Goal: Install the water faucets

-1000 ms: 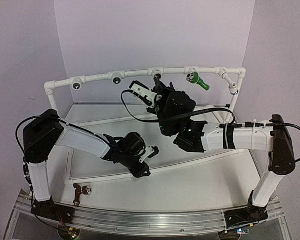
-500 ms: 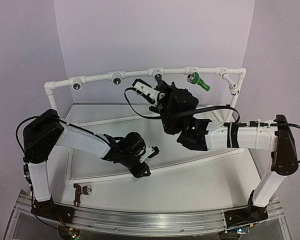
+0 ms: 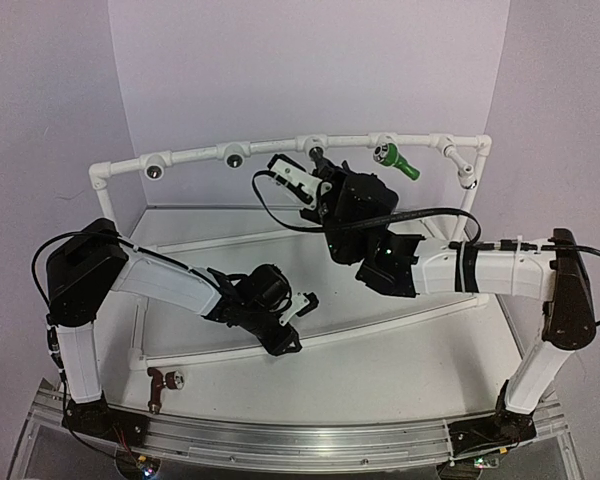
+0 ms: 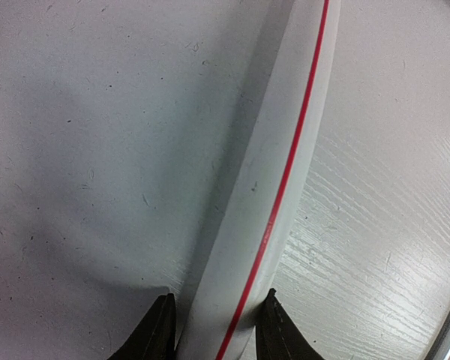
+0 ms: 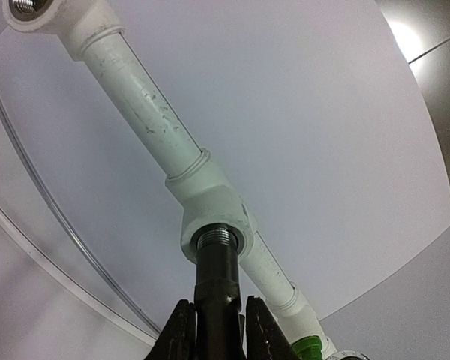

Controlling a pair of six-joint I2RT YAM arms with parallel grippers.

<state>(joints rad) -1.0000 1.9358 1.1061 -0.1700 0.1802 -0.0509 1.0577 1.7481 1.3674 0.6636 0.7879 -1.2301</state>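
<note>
Reddish-brown faucet [image 3: 163, 381]: lies loose on the table [image 3: 400, 370], well apart from both pincers, on the near side of the left one, by that arm's base.
Left gripper [image 4: 216, 326]: clenched across the white lower rail [image 4: 270, 187] with the red stripe, one finger on each side, apparently bracing the frame.
Right gripper [image 5: 219, 330]: clenched on the black faucet [image 5: 217, 281], which stands straight out ahead of the fingers.
Black faucet's thread: just beyond the fingertips, at the mouth of the middle tee socket [image 5: 210, 217]; how deep it sits cannot be told.
Green faucet [image 3: 398, 162]: already seated in the next socket along the pipe frame [image 3: 195, 155], to the right of the right pincer.
Step, as judged: starting the thread.
Risk, cross-threading: if the faucet meets the socket at a tilt, the first turns may bind.
Risk, slipping: turning could spin the fingers around the smooth body.
Risk, frame shift: a hard push could rock the frame if the rail hold loosens.
</note>
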